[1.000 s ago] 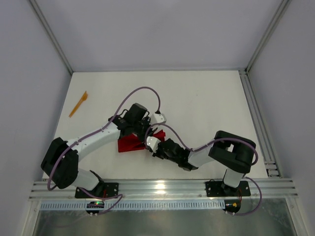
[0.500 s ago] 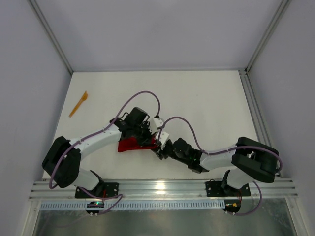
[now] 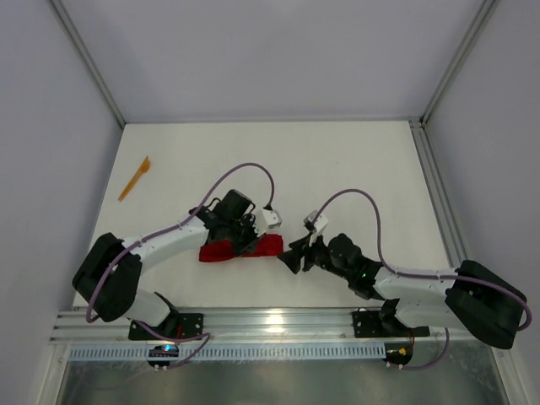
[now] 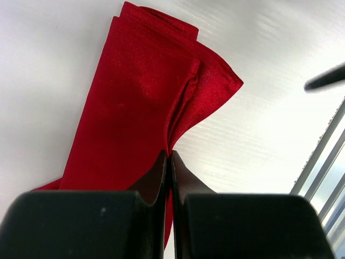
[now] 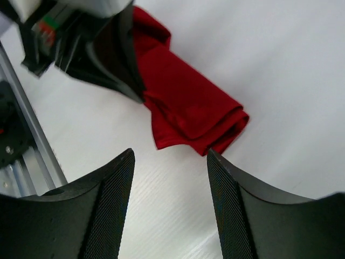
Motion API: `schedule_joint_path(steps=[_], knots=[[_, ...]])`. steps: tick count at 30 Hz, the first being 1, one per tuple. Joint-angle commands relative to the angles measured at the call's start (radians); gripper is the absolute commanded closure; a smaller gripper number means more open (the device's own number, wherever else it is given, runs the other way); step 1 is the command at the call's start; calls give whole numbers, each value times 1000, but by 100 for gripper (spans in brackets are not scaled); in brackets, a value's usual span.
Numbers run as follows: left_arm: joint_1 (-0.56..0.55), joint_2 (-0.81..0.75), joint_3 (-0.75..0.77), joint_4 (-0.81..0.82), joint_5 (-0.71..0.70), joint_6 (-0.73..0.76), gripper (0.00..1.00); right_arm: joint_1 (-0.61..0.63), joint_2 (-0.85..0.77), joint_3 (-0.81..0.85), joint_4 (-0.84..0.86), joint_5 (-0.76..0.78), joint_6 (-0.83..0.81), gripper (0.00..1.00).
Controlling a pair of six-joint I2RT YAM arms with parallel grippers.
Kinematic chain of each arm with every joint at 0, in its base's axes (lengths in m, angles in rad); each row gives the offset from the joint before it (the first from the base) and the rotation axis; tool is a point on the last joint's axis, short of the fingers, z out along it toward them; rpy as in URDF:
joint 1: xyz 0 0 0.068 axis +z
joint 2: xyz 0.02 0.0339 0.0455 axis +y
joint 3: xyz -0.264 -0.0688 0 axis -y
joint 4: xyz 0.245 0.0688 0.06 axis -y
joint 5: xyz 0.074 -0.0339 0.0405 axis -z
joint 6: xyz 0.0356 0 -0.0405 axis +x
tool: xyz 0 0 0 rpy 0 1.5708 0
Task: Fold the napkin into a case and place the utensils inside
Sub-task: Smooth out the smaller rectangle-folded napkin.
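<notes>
The left pincer (image 4: 168,156) is clamping, fingertips together, a crease of the bright red folded cloth napkin (image 3: 268,245) lying on the white desk (image 3: 354,177). The right pincer (image 5: 170,156) is hovering spread apart just beside its right end. A slim orange plastic utensil (image 3: 134,178) is lying far left.

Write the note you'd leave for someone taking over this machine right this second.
Left gripper: shut, pinching a fold of the red napkin.
Right gripper: open, holding nothing, just off the napkin's end.
Napkin: folded into a long strip, lying near the front of the table, between the arms.
Utensils: one orange utensil lies by the left edge of the table; no other is in view.
Done: folding begun. Left: finish the case, fetch the utensil and slip it in.
</notes>
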Motion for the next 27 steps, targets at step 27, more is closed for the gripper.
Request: schedule_joint_path(steps=[27], knots=[[2, -38, -15, 96, -42, 42, 100, -204, 323, 263, -213, -243, 694, 47]])
